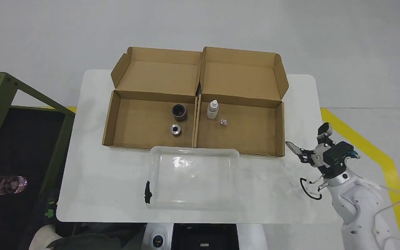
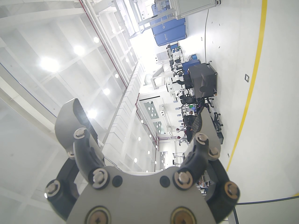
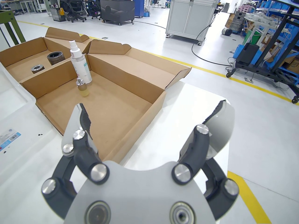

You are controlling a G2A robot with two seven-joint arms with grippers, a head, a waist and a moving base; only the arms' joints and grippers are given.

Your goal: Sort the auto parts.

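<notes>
Overhead view down onto the table (image 1: 275, 187); right wrist low, near, sharing the cardboard boxes (image 3: 116, 108); left wrist tilted up at the ceiling (image 2: 70, 24).

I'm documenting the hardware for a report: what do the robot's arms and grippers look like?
The left gripper and right gripper match: silver plate with screws, black links, curved silver fingers with black ridged pads. The right arm is white, with a black cable loop.

My right arm (image 1: 356, 209) stands at 4 o'clock in the top view, with the wrist aimed toward 11 o'clock. The right gripper (image 1: 307, 139) is spread wide, and its fingers (image 3: 80, 120) hold nothing. The left gripper (image 2: 137, 104) is likewise spread wide and unloaded. Its wrist is rolled about a quarter turn onto its side.
</notes>
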